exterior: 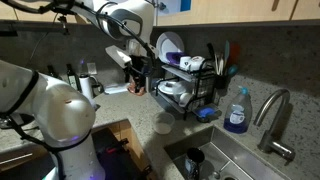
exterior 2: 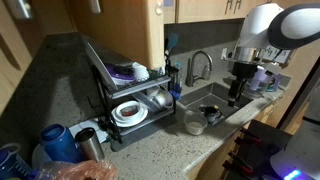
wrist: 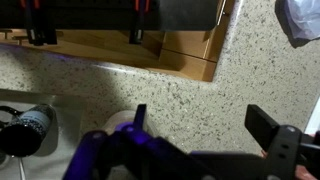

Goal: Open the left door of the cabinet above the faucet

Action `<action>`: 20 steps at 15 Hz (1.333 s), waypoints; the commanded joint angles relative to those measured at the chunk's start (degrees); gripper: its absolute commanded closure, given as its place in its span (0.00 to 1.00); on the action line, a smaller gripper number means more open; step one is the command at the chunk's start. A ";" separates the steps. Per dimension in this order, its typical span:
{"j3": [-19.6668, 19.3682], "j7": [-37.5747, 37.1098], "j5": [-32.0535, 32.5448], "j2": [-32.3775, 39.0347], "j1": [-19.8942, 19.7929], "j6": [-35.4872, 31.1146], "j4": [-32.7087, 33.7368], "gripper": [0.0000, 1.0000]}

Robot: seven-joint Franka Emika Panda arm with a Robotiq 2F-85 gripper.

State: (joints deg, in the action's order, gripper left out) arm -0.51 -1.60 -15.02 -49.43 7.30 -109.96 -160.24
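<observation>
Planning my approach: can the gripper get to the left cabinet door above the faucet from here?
Probably yes. The gripper hangs high by the sink; the space up to the left door looks free, with the dish rack off to the side.

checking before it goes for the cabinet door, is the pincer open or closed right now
Pincer: open, holding nothing.
</observation>
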 commanded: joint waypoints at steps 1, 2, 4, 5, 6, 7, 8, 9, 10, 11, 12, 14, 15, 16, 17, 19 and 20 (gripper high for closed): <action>0.72 0.53 -0.55 0.05 -0.85 0.29 0.14 0.00; 0.72 0.53 -0.55 0.06 -0.85 0.29 0.14 0.00; 0.72 0.53 -0.55 0.08 -0.85 0.29 0.14 0.00; 0.72 0.53 -0.55 0.08 -0.85 0.29 0.14 0.00; 0.72 0.53 -0.55 0.08 -0.85 0.29 0.14 0.00; 1.07 0.07 -0.86 -0.26 -0.71 -0.10 0.35 0.00; 1.77 -0.94 -1.04 -0.72 -0.76 -0.79 0.71 0.00; 2.33 -1.62 -1.07 -1.16 -0.86 -1.55 1.00 0.00; 2.89 -2.13 -1.09 -1.42 -0.92 -2.59 1.44 0.00; 3.46 -2.65 -1.01 -1.38 -0.90 -3.58 2.06 0.00; 4.17 -3.45 -0.73 -1.28 -1.00 -4.88 2.52 0.00; 5.46 -4.77 -0.31 -0.20 -1.19 -8.36 3.79 0.00; 6.09 -5.45 -0.15 0.57 -1.31 -10.86 4.31 0.00; 6.64 -5.98 0.03 1.21 -1.43 -13.52 4.78 0.00; 7.15 -6.79 0.23 1.75 -1.56 -16.04 5.17 0.00; 8.43 -8.42 1.23 2.67 -2.36 -21.55 6.09 0.00; 8.94 -9.09 1.78 3.00 -2.82 -23.96 6.41 0.00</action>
State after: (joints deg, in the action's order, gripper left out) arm 6.35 -7.81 -14.71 -48.84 6.39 -128.88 -156.28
